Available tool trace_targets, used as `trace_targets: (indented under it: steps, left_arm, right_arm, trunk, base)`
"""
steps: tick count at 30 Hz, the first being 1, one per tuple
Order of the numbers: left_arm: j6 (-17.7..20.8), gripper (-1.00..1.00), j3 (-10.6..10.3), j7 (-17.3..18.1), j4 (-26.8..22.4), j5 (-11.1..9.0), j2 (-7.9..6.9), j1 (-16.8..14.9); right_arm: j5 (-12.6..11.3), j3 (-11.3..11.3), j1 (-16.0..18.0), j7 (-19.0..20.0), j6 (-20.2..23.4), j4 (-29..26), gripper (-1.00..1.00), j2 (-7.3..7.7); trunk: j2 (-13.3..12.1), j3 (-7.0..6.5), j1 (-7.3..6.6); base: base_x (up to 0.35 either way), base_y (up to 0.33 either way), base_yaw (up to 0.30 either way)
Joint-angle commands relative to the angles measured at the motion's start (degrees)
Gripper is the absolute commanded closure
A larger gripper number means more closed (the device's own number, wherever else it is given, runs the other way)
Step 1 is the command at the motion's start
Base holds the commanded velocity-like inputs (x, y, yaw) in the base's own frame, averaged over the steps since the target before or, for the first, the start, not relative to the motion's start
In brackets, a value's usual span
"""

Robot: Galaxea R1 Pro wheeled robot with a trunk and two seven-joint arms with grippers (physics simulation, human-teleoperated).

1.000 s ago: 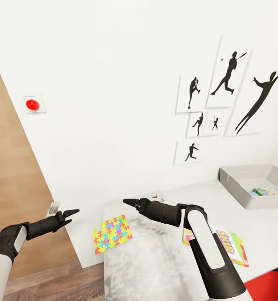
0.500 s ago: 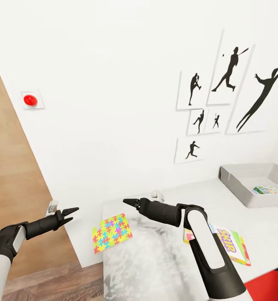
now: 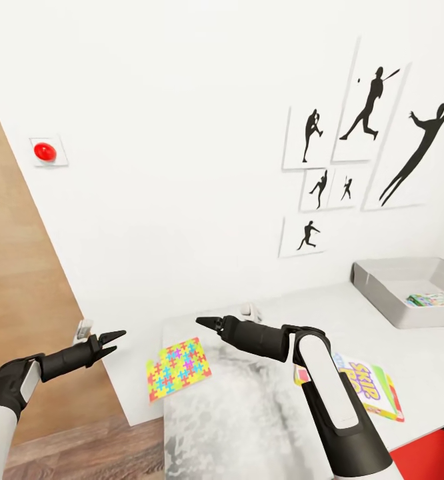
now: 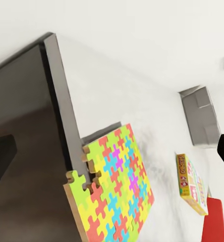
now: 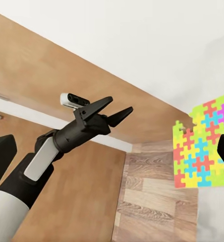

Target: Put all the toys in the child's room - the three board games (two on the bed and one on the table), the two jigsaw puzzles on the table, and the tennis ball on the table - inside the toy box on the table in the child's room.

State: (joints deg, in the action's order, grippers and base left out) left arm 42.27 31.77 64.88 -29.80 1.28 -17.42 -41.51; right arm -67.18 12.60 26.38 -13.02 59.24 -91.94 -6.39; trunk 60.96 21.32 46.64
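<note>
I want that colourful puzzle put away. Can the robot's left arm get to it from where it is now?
Probably yes. The puzzle lies at the table's left edge near the wall, hanging over it, and the left end effector is open in the air beside it, with nothing between them. It is not touching it yet.

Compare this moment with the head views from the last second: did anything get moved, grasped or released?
Nothing was grasped or released. The whole view shifted slightly, so the camera turned. Both arms kept their pose: the left tool and right tool stay empty above the jigsaw puzzle at the table edge. The board game and toy box lie as before.
</note>
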Motion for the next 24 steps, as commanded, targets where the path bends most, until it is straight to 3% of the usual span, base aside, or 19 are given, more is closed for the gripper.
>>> trace_targets:
  steps: [1,24]
  left_arm:
    - [0.53,-1.0,0.22,0.24,0.0,0.13,0.02,-0.06]
    - [0.56,-1.0,0.2,0.25,0.0,0.13,0.02,-0.06]
  right_arm:
    - [-0.58,-0.02,0.04,-0.6,0.13,-0.03,-1.0,0.01]
    - [-0.58,-0.03,0.05,-0.59,0.08,-0.01,-1.0,0.03]
  trunk:
    - [0.46,0.25,0.23]
    - [9.69,4.38,5.28]
  base:
    - [0.0,0.0,0.0]
    - [0.0,0.0,0.0]
